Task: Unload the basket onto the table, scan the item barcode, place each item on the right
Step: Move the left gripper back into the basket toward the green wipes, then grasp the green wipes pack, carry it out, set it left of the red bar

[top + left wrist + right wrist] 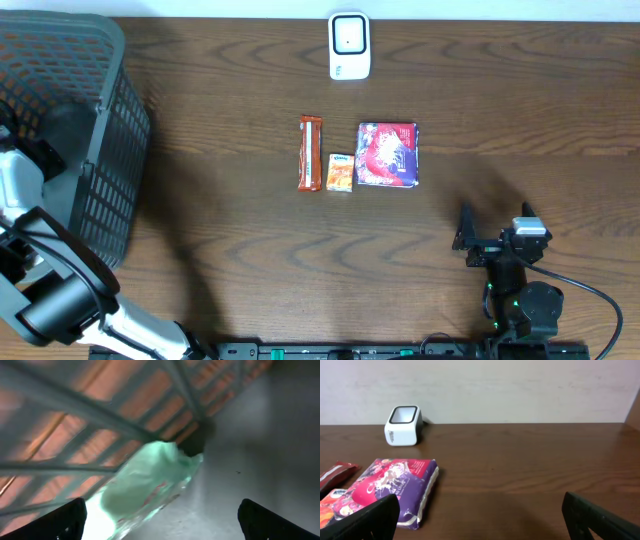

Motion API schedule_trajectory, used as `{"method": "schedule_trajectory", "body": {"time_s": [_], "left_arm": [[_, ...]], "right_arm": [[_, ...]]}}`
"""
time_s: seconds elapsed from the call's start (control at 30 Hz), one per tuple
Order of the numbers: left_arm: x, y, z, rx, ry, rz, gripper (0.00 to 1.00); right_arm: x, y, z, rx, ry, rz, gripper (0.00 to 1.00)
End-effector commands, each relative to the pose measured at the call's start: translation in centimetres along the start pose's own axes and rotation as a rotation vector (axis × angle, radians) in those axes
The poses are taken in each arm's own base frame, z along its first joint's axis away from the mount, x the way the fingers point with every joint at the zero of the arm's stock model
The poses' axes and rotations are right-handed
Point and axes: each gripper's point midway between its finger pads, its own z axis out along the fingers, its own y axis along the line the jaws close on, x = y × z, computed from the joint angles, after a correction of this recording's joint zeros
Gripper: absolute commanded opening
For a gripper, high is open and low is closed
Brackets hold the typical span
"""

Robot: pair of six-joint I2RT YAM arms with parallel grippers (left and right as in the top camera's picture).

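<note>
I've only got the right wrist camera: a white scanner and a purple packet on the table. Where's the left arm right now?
Observer: The left tool sits inside the grey plastic mesh basket at the table's left end, jaws open.
Operator: Anything in there?
Observer: A pale green translucent packet lies in the basket's corner, just ahead of that tool, not gripped.
Operator: What's left of my glossy purple-and-pink packet?
Observer: A small orange carton, then a long red-brown wrapped bar, all in one row.

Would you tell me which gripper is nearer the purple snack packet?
Right. The right gripper faces the purple snack packet nearby; the left gripper is far off, inside the basket.
</note>
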Motion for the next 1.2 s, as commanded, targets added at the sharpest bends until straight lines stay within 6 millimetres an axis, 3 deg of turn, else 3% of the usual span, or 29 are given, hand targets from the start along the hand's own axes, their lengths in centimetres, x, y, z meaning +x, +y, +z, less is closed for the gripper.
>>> {"method": "schedule_trajectory", "body": {"time_s": [0.0,0.1,0.2,0.27,0.3,0.43,0.53,0.63,0.73,0.77,0.8,0.83,0.87,0.93,1.03,1.1,1.17], "left_arm": [[2.0,-1.5,2.3,0.042,0.066,0.101,0.96],[3.3,-2.1,3.9,0.044,0.111,0.117,0.96],[4.0,-2.4,4.5,0.048,0.135,0.124,0.86],[4.0,-2.4,4.5,0.051,0.133,0.123,0.67],[3.9,-2.3,4.3,0.050,0.133,0.119,0.51],[3.5,-2.0,3.1,0.049,0.121,0.074,0.08],[2.1,-2.1,1.0,0.067,0.074,0.019,0.08],[0.0,-4.1,-3.3,0.233,-0.012,0.002,0.07],[-2.9,-5.9,-9.3,0.409,-0.134,-0.101,0.07],[-4.6,-6.6,-13.1,0.513,-0.209,-0.179,0.07],[-5.3,-7.0,-15.1,0.569,-0.244,-0.215,0.07],[-6.7,-7.5,-19.8,0.691,-0.320,-0.288,0.07],[-7.2,-7.7,-22.9,0.764,-0.361,-0.324,0.07],[-7.3,-7.8,-28.1,0.875,-0.422,-0.364,0.07],[-5.7,-8.9,-36.5,1.020,-0.529,-0.299,0.07],[-4.1,-9.9,-40.5,1.092,-0.574,-0.240,0.07],[-2.6,-11.0,-43.2,1.133,-0.608,-0.174,0.07]], "right_arm": [[0.1,-0.1,0.0,0.003,0.002,0.007,0.99],[0.1,-0.1,0.0,0.003,0.002,0.007,0.99],[0.1,-0.1,0.0,0.003,0.002,0.007,0.99],[0.1,-0.1,0.0,0.003,0.002,0.007,0.99],[0.1,-0.1,0.0,0.003,0.002,0.007,0.99],[0.1,-0.1,0.0,0.003,0.001,0.007,0.99],[0.1,-0.1,0.0,0.003,0.002,0.007,0.99],[0.1,-0.1,0.0,0.003,0.002,0.007,0.99],[0.1,-0.1,0.0,0.003,0.002,0.007,0.99],[0.1,-0.1,0.0,0.003,0.002,0.007,0.99],[0.1,-0.1,0.0,0.003,0.002,0.007,0.99],[0.1,-0.1,0.0,0.003,0.002,0.007,0.99],[0.1,-0.1,0.0,0.003,0.002,0.007,0.99],[0.1,-0.1,0.0,0.003,0.002,0.007,0.99],[0.1,-0.1,0.0,0.003,0.002,0.007,0.99],[0.1,-0.1,0.0,0.003,0.002,0.007,0.99],[0.1,-0.1,0.0,0.003,0.002,0.007,0.99]]}}
